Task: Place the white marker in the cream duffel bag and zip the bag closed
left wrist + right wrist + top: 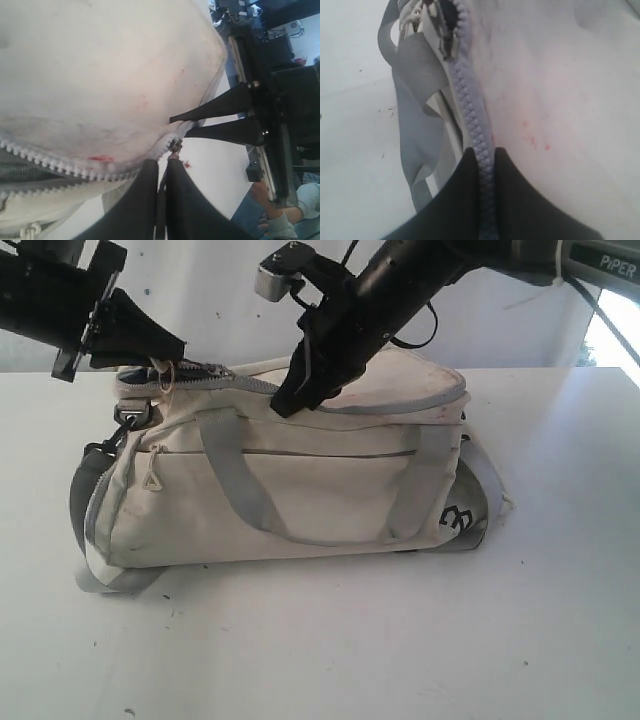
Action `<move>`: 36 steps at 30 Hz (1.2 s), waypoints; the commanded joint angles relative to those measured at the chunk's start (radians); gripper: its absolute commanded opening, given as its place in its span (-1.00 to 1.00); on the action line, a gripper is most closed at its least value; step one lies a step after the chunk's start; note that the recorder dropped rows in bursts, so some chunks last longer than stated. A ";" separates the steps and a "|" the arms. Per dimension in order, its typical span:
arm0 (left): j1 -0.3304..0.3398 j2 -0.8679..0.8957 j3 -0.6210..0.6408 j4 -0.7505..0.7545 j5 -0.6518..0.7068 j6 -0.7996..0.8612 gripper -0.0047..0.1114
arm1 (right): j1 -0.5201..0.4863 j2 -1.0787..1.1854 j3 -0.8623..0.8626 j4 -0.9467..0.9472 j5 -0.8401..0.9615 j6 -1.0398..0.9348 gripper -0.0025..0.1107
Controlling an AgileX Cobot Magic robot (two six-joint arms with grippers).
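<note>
While the floppy cream duffel bag (300, 480) is sitting on the bench (300, 640), my right gripper (286, 405) is pinching its zipper (470, 100), and my left gripper (172, 348) is pressing its jaws together at the left end; I'm judging the slider (447, 45) firmest to grab.

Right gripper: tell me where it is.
Exterior view, left of centre: the right gripper sits atop the cream duffel bag, pinching its grey zipper, right of the left gripper.
</note>
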 commanded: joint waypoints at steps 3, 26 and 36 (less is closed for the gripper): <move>0.027 -0.041 -0.005 0.097 -0.014 -0.037 -0.92 | -0.021 -0.001 0.002 -0.216 0.026 0.082 -0.96; -0.093 -0.057 -0.005 -0.196 -0.030 0.080 -0.92 | -0.021 0.001 0.002 0.077 0.026 -0.035 -0.96; -0.093 0.003 -0.004 -0.418 -0.014 0.077 -0.92 | -0.021 0.001 0.002 0.079 0.026 -0.033 -0.96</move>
